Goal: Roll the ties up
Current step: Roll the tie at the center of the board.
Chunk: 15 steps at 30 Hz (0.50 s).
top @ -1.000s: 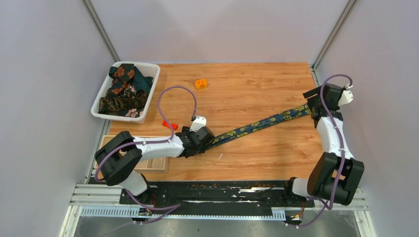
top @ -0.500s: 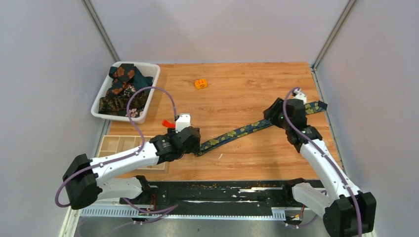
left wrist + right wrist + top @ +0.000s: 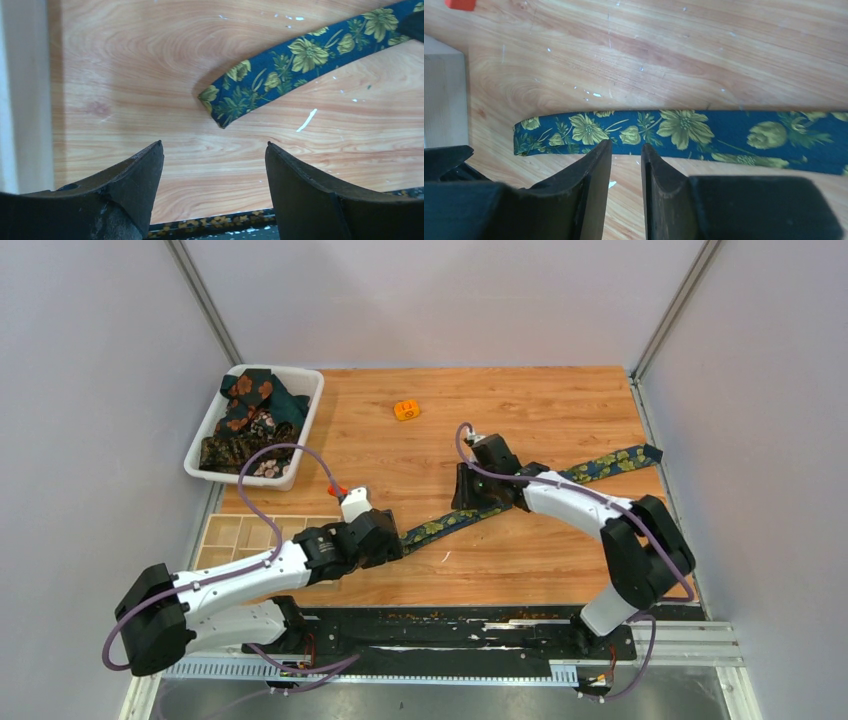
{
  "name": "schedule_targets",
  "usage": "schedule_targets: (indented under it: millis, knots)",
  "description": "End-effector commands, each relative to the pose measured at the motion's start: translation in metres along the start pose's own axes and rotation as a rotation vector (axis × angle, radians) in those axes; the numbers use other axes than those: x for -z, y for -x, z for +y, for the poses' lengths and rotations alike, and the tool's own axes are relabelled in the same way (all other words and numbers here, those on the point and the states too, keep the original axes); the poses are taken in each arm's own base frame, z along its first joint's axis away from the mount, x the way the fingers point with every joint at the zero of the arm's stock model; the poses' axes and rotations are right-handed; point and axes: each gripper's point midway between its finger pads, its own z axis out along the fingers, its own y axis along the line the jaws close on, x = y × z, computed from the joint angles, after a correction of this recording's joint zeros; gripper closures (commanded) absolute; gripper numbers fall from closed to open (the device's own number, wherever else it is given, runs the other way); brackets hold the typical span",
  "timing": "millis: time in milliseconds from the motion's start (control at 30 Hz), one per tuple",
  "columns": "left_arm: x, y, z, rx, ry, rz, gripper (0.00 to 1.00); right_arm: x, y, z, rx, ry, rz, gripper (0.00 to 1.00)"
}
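Navy tie (image 3: 520, 492) now lies flat and unrolled across the worktop (image 3: 500, 420), released by both arms. Left end effector (image 3: 212, 150), jaws wide, has backed off the narrow end. Right end effector (image 3: 626, 150), jaws narrow and empty, has swung inward over mid-tie. Rolling has not begun.

A: What's the counter (image 3: 520, 410) made of?
B: Wood-grain laminate, warm orange, smooth with a faint sheen, flecked with small white scuffs.
A: And the navy tie (image 3: 300, 65)?
B: Woven cloth, matt, printed with yellow-green flowers.
A: The end effectors?
B: The left end effector (image 3: 212, 165) and right end effector (image 3: 626, 160) look like matt black plastic.
A: The bin (image 3: 305, 400)?
B: White plastic, slightly glossy, holding more dark floral cloth ties (image 3: 250, 420).
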Motion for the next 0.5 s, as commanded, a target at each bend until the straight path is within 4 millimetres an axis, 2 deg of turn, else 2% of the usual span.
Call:
schedule_targets:
  millis: [0, 67, 233, 367, 467]
  knots:
    - [-0.001, 0.000, -0.025, 0.110, -0.088, 0.017, 0.19, -0.017, 0.007, 0.020, 0.046, 0.078, 0.024, 0.72]
    - [-0.001, 0.000, -0.025, 0.124, -0.091, 0.016, 0.19, -0.028, 0.002, 0.012, 0.048, 0.049, 0.046, 0.73]
    - [-0.006, 0.001, -0.021, 0.112, -0.071, 0.020, 0.19, -0.051, -0.026, -0.015, 0.010, -0.039, 0.117, 0.75]
    - [-0.011, -0.002, -0.012, 0.138, -0.038, 0.015, 0.21, -0.053, -0.045, -0.039, -0.029, -0.129, 0.132, 0.77]
    - [-0.015, -0.007, -0.008, 0.211, -0.061, 0.008, 0.22, -0.047, -0.055, -0.051, -0.053, -0.177, 0.130, 0.79]
